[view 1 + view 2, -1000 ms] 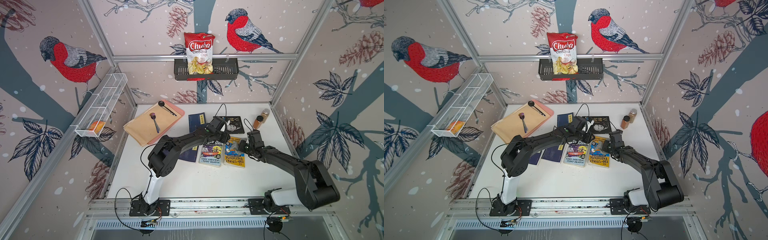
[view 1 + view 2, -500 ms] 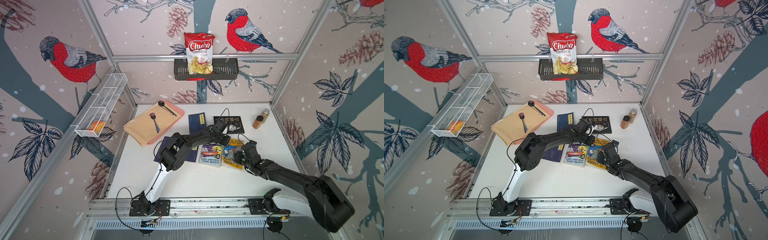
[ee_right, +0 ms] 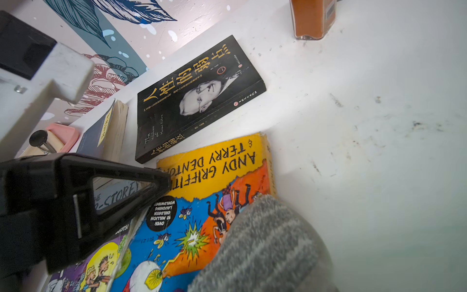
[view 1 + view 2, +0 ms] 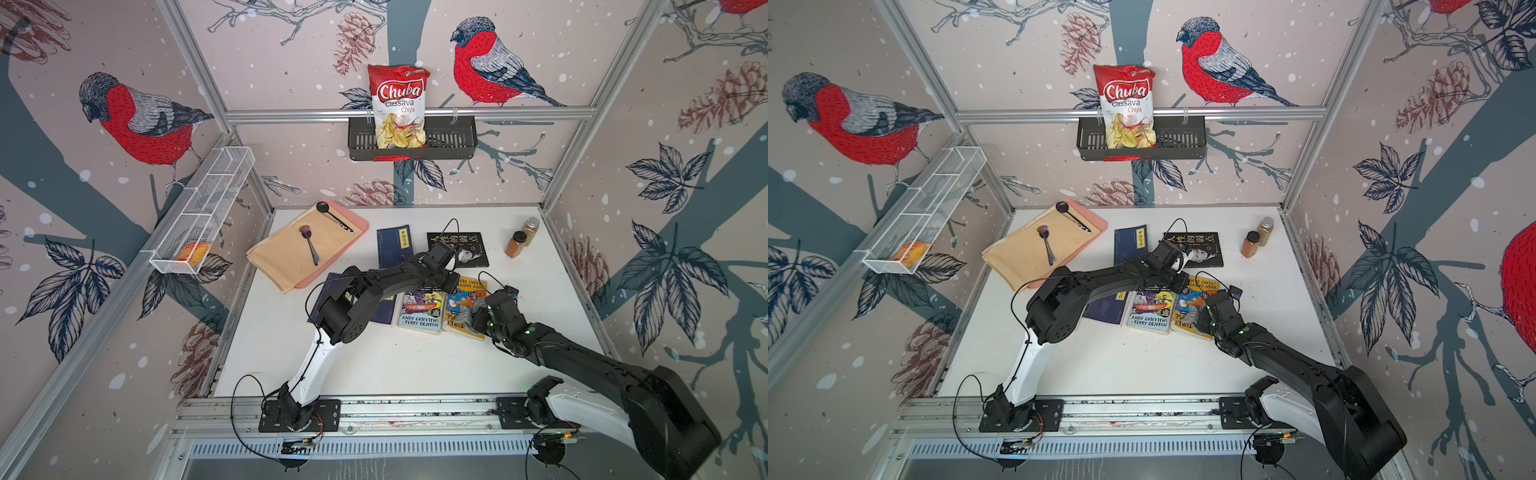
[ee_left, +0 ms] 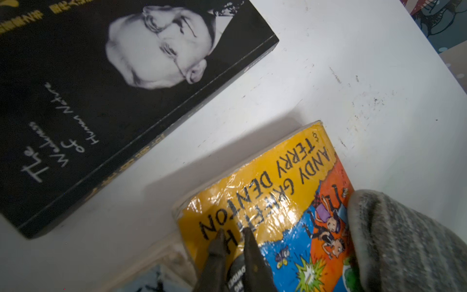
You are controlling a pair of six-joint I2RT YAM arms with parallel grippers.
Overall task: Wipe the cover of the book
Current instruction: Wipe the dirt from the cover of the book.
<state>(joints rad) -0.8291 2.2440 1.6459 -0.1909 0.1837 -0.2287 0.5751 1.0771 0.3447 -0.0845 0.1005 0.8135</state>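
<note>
In both top views, the yellow book lies flat mid-table, right of a purple book. The right gripper presses a grey cloth on its near right part. In the left wrist view, the left gripper rests nearly closed, empty, on the cover's far edge. In the right wrist view, the cloth hides the right pincer's jaws; its grip cannot be told.

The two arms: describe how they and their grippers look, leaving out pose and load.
Both arms are alike: a white lower link rising from a black base plate bolted to a silver rail, then black upper links. Thin black cables loop beside the bases. The left gripper has dark, narrow, tapering fingers. Green lights dot the right arm.
</note>
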